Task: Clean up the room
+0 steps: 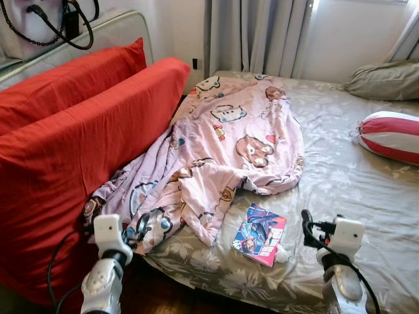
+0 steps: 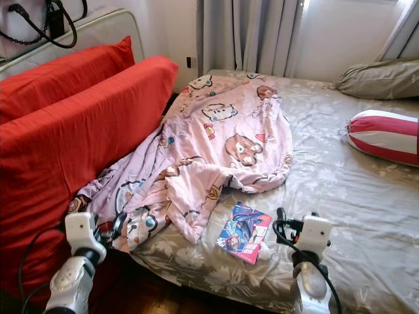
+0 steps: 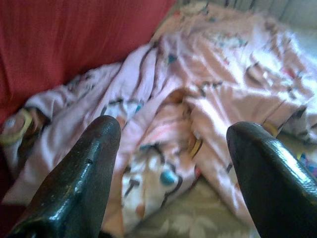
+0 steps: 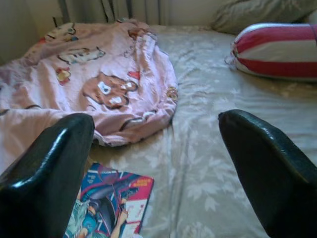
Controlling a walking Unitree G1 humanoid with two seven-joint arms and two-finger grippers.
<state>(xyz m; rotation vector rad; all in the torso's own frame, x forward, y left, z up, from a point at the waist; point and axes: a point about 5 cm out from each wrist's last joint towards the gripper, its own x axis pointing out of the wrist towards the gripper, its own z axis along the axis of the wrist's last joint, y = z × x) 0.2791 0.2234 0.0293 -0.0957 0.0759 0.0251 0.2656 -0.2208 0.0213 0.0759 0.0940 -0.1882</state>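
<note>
A crumpled pink cartoon-print blanket (image 1: 226, 147) lies across the left half of the bed and spills over its front corner. A colourful comic book (image 1: 260, 234) lies flat on the sheet near the bed's front edge, just below the blanket's hem. My left gripper (image 1: 140, 227) hovers open over the hanging end of the blanket (image 3: 198, 104), with nothing between its fingers (image 3: 79, 178). My right gripper (image 1: 306, 227) is open too, high over the sheet just right of the comic book (image 4: 111, 206), and it holds nothing.
Two big red cushions (image 1: 78, 137) lean along the bed's left side. A red-and-white striped pillow (image 1: 391, 135) and a grey pillow (image 1: 386, 80) lie at the far right. The grey floral sheet (image 1: 340, 170) is bare in the middle. Curtains (image 1: 258, 36) hang behind.
</note>
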